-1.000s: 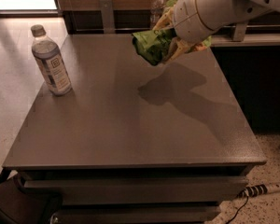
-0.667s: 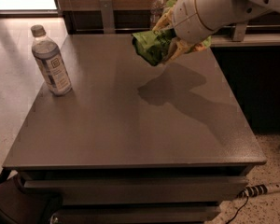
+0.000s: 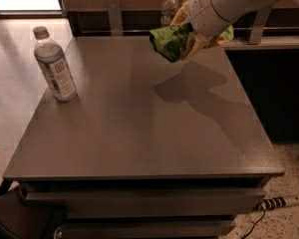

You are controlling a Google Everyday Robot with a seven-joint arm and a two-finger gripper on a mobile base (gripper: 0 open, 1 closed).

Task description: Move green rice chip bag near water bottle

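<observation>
The green rice chip bag (image 3: 170,41) is crumpled and held in the air above the back of the grey table (image 3: 139,123). My gripper (image 3: 187,34) is shut on the bag, with its pale fingers (image 3: 195,43) pressed around it. The white arm reaches in from the upper right. The water bottle (image 3: 169,7), slim and clear with a white cap, stands at the back edge just behind and left of the gripper, partly hidden by the bag. The bag's shadow falls on the table below it.
A wider grey-capped bottle (image 3: 55,66) with a large white-and-dark label stands on the table's left side. A dark counter with metal posts (image 3: 114,15) runs behind the table. A power strip (image 3: 279,202) lies on the floor at lower right.
My gripper has carried the bag slightly toward the back of the table, closer to the water bottle. The grey-capped bottle has not moved.
</observation>
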